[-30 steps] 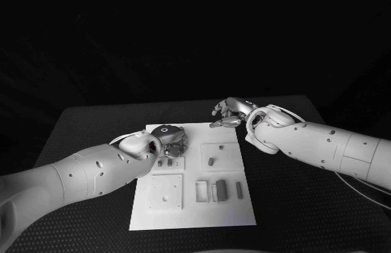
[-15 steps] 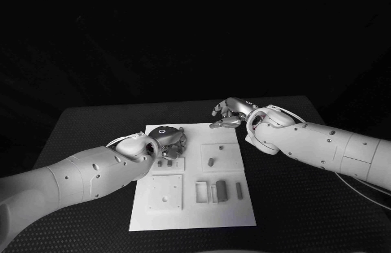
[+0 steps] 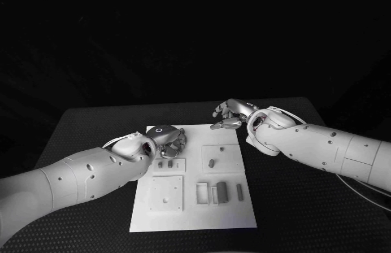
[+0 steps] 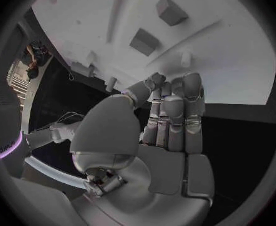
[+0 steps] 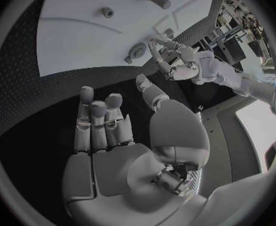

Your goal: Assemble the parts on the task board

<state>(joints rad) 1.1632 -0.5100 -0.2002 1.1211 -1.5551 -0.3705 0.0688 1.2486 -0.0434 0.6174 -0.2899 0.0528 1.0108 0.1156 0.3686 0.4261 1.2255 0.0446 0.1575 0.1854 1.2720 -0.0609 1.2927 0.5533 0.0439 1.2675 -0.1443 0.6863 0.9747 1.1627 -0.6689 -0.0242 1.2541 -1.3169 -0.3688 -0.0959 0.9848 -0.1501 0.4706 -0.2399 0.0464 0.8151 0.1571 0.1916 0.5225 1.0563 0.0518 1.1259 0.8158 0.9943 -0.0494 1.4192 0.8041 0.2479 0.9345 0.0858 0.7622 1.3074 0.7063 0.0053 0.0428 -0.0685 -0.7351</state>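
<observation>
From the head camera I see the task board (image 3: 194, 199) lying flat in the middle of the black desk (image 3: 81, 129), long side running away from me. My left hand (image 3: 165, 139) sits over the board's far left corner; in the left wrist camera its fingers (image 4: 175, 115) are drawn together and curled forward with the thumb brought in beside them, and I can see nothing clearly between them, but they stopped short of fully closed, so I log the left hand as most likely holding a small part. My right hand (image 3: 230, 114) hovers just past the board's far right corner, over the desk; in the right wrist camera its fingers (image 5: 97, 120) lie side by side and extended, the thumb held apart, nothing in the palm, so I log it as released. Parts on the board: two small parts (image 3: 165, 164) side by side on the raised square plate just near side of the left hand; a small knob and a peg-like part (image 3: 211, 162) on the square plate in the right column; a darker block (image 3: 221, 187) standing near the board's right side beside a pale rectangular frame (image 3: 202, 190); a thin bar (image 3: 239, 191) to its right. The near left plate (image 3: 167, 192) shows a small hole. I cannot tell whether any of these parts are seated or only resting.
</observation>
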